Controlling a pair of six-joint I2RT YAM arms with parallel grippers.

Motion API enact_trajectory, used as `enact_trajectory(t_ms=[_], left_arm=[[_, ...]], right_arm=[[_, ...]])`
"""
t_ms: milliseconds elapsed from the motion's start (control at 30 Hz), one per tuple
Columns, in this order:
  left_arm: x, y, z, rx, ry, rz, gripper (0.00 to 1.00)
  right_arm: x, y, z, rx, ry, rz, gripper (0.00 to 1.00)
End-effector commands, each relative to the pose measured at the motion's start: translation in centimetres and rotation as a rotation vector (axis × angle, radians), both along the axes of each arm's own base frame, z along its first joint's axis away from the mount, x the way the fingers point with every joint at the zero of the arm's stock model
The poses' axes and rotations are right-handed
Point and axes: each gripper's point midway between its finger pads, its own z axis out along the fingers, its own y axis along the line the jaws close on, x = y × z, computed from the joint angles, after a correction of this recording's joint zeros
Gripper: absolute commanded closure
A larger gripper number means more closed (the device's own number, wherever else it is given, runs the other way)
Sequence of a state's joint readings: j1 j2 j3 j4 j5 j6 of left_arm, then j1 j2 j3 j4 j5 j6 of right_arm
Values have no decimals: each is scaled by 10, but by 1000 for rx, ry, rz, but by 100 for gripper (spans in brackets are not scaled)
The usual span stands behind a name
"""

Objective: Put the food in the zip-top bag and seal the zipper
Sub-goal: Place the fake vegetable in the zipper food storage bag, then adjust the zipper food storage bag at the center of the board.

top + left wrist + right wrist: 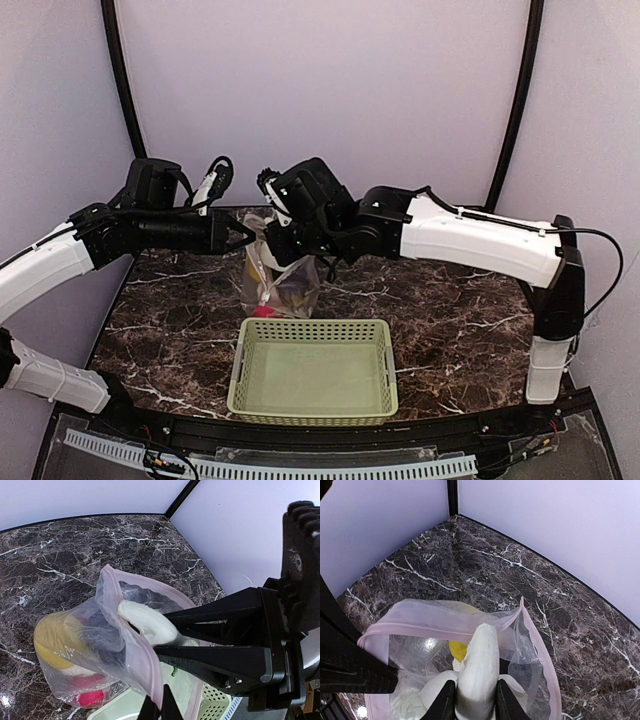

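Marbled table [450, 320] is bearing the zip-top bag [278, 285], upright just behind the green basket [315, 365]. Left claw [160, 711] is pinching the zipper [142, 665], holding the mouth open for loading. Right claw [476, 700] is clasping a white mushroom [479, 655], its long axis pointing down into the bag.

In the top view the right pincer [275, 240] hides the mouth of the zip-top bag [290, 285], and the food [268, 311] inside is a dim blur through crinkled plastic. The right wrist view's lower edge cuts off the white food piece [479, 665]; the left wrist view's cuts the left pincer [160, 711] and the basket [215, 700].
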State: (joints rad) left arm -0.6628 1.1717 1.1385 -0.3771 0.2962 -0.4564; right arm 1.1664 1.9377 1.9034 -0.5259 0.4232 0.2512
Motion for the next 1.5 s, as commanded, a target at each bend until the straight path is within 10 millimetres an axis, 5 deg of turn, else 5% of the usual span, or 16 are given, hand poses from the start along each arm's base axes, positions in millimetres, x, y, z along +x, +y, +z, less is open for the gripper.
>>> enact_trajectory(t_ms=[0, 333, 600, 767, 933, 1467], left_arm=[[-4, 4, 19, -25, -34, -5, 99], [-2, 5, 20, -21, -39, 4, 99], [0, 5, 19, -16, -42, 7, 99], [0, 4, 21, -15, -42, 7, 99], [0, 5, 21, -12, -42, 12, 99], [0, 6, 21, -14, -39, 16, 99]], right_arm=[[3, 0, 3, 4, 16, -7, 69], [-16, -15, 52, 108, 25, 42, 40], [-30, -51, 89, 177, 9, 30, 42], [-20, -74, 73, 159, 52, -27, 46], [-11, -82, 37, 122, 157, -38, 50], [-1, -64, -5, 50, 226, -19, 61]])
